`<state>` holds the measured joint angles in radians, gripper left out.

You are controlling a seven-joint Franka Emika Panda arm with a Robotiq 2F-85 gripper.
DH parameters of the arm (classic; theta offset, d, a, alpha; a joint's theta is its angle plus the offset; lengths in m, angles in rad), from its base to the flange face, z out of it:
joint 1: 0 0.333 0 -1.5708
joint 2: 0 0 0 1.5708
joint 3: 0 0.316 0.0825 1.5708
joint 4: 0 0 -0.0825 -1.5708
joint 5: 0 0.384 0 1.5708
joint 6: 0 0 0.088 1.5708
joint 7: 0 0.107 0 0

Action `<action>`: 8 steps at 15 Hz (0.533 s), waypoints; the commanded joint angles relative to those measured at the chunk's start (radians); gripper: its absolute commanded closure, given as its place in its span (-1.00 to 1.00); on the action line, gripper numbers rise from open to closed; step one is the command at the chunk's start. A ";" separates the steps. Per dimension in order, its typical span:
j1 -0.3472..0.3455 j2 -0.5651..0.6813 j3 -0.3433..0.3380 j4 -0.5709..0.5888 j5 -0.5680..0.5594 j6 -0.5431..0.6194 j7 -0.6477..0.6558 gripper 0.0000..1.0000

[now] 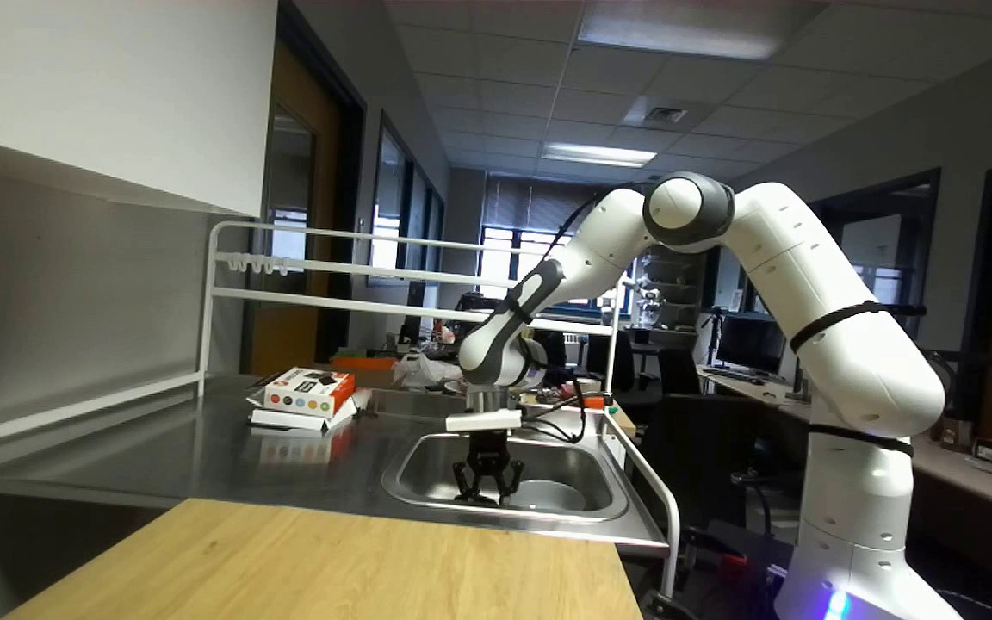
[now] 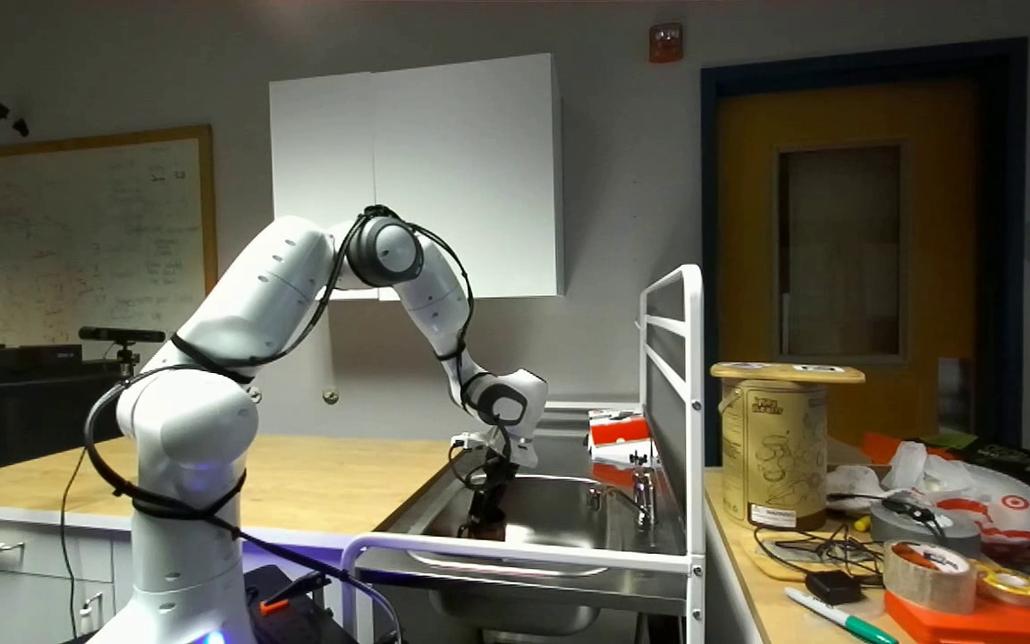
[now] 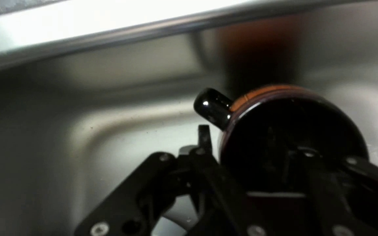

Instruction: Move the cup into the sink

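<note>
The cup (image 3: 320,126) is dark reddish-brown with a black inside, an orange side and a black handle (image 3: 211,108). It stands inside the steel sink (image 3: 133,144), opening up, near one wall. My gripper (image 3: 238,139) is lowered over the cup. One fingertip is outside the cup beside the handle, with a gap to the wall; the other finger is dark against the cup's inside. The jaws are apart. In both exterior views the gripper (image 1: 487,495) (image 2: 485,519) reaches down into the sink (image 1: 548,514) (image 2: 560,510); the cup is mostly hidden there, a dark reddish patch (image 2: 491,531).
A white rack frame (image 1: 414,275) surrounds the steel counter (image 1: 229,448). A red-and-white box (image 1: 311,392) lies on the counter. A faucet (image 2: 645,496) stands beside the basin. A wooden tabletop (image 1: 358,560) adjoins the counter.
</note>
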<state>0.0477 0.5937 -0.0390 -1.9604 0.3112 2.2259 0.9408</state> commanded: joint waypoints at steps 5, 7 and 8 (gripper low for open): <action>0.017 0.000 -0.006 0.056 -0.015 -0.090 0.018 -1.00; 0.022 -0.013 -0.004 0.050 -0.014 -0.098 0.019 -1.00; 0.026 -0.023 -0.003 0.045 -0.014 -0.101 0.019 -1.00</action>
<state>0.0599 0.5947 -0.0394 -1.9221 0.3102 2.1612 0.9410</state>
